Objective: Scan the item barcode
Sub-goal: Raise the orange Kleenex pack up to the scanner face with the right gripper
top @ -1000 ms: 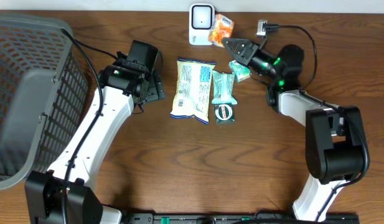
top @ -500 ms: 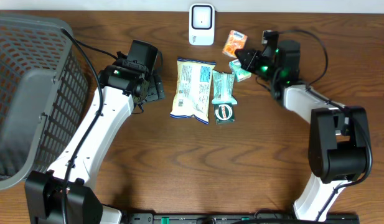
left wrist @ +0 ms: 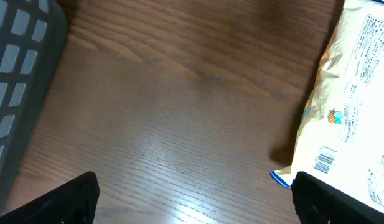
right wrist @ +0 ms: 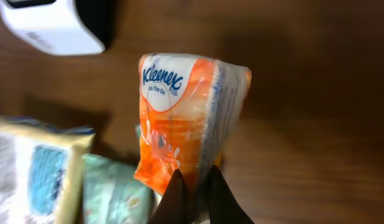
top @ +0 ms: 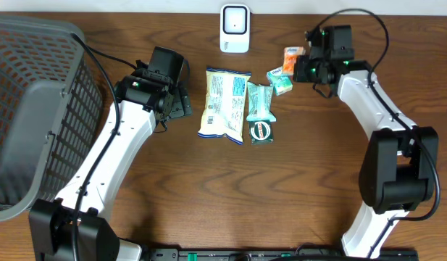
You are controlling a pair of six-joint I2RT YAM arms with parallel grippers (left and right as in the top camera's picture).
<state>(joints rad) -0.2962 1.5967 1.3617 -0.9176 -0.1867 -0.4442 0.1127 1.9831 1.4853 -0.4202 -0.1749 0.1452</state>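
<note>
I have the orange tissue pack (right wrist: 185,118) pinched at its lower edge in the right end effector (right wrist: 195,190). It stands roughly upright, slightly tilted, with its white Kleenex label on top and the plastic wrap crinkled. From overhead it sits to the right of the white scanner (top: 235,27), clearly apart from it. The scanner, a small box, stands at the far edge of the worktop (top: 281,181).

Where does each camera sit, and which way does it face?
Overhead: above the brown wooden table, facing down; left arm and right arm show.
Left wrist: on left arm, facing cream snack bag; open left pincer shows.
Right wrist: on right arm, facing orange tissue pack in shut right pincer.
Overhead and left wrist share the bag.
</note>
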